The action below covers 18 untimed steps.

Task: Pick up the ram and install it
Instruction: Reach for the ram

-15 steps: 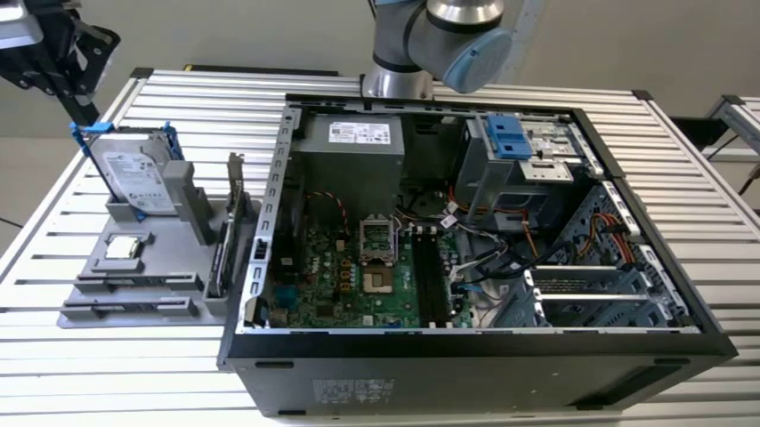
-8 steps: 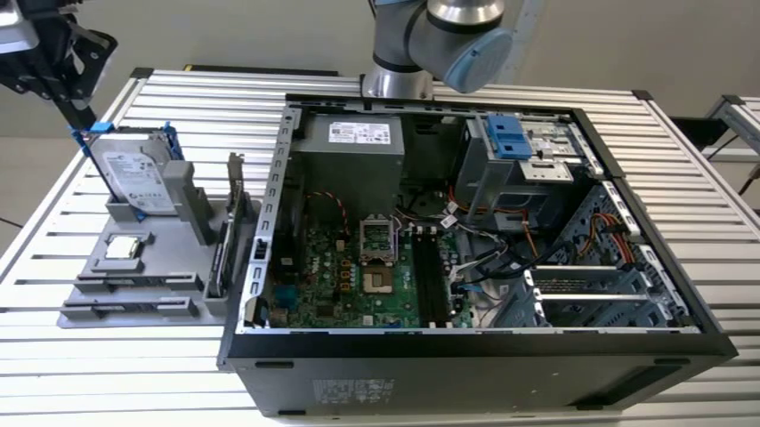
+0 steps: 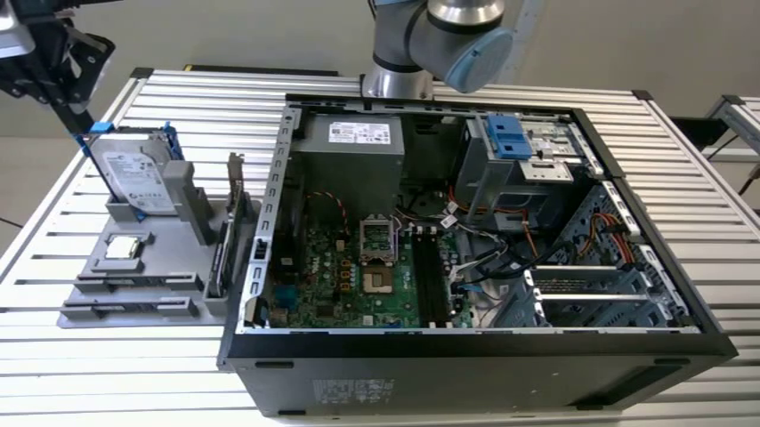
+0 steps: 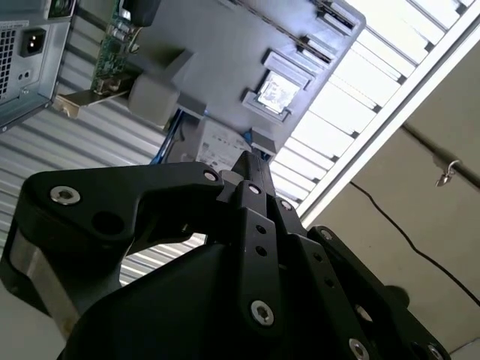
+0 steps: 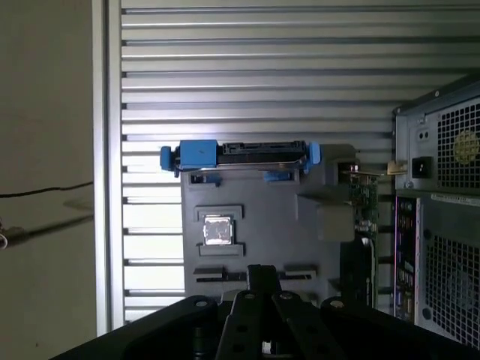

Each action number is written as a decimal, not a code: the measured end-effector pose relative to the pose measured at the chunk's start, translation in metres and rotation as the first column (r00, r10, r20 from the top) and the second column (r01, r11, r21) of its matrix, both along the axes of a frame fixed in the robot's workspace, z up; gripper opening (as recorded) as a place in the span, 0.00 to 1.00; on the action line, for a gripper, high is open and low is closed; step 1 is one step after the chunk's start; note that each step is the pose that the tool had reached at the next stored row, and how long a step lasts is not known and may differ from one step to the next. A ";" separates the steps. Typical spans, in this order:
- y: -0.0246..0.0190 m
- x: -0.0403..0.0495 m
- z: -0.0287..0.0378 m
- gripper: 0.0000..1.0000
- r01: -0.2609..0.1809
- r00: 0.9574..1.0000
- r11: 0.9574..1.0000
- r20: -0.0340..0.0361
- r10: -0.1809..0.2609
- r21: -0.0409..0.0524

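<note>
Nearest, shows what appears to be the ram (image 3: 131,308), a long, thin dark circuit-board stick, edge-up in a slot of the grey plastic parts tray (image 3: 84,289). Looks light, stiff, fragile; wants pinching across its flat faces, mid-length. Farther back, finds the black two-finger gripper (image 3: 84,126) beside the blue-framed silver hard drive (image 3: 128,173), tips pressed together on nothing.

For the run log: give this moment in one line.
pincer shut, holding nothing | over gray holder | hard drive standing in holder
</note>
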<state>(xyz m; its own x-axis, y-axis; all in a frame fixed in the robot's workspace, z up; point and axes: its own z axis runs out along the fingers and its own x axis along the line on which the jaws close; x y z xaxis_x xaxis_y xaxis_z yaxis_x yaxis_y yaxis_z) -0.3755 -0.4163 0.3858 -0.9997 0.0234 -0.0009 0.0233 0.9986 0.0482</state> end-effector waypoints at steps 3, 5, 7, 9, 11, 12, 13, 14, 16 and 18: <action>-0.0016 0.0000 -0.0002 0.00 0.000 1.000 1.000 0.000 0.000 0.000; -0.0026 0.0000 -0.0003 0.00 -0.001 1.000 1.000 0.000 0.001 0.000; -0.0035 0.0000 -0.0004 0.00 -0.001 1.000 1.000 -0.001 0.001 0.000; -0.0043 0.0000 -0.0004 0.00 -0.001 1.000 1.000 -0.001 0.001 0.000; -0.0050 0.0000 -0.0006 0.00 -0.001 1.000 1.000 -0.001 0.001 0.000; -0.0053 0.0000 -0.0006 0.00 -0.001 1.000 1.000 -0.001 0.001 0.000; -0.0056 0.0000 -0.0006 0.00 -0.002 1.000 1.000 -0.001 0.002 0.000; -0.0059 0.0000 -0.0006 0.00 -0.002 1.000 1.000 -0.001 0.002 0.000; -0.0065 0.0000 -0.0007 0.00 -0.002 1.000 1.000 -0.001 0.002 0.000; -0.0070 0.0000 -0.0008 0.00 -0.002 1.000 1.000 -0.001 0.002 0.000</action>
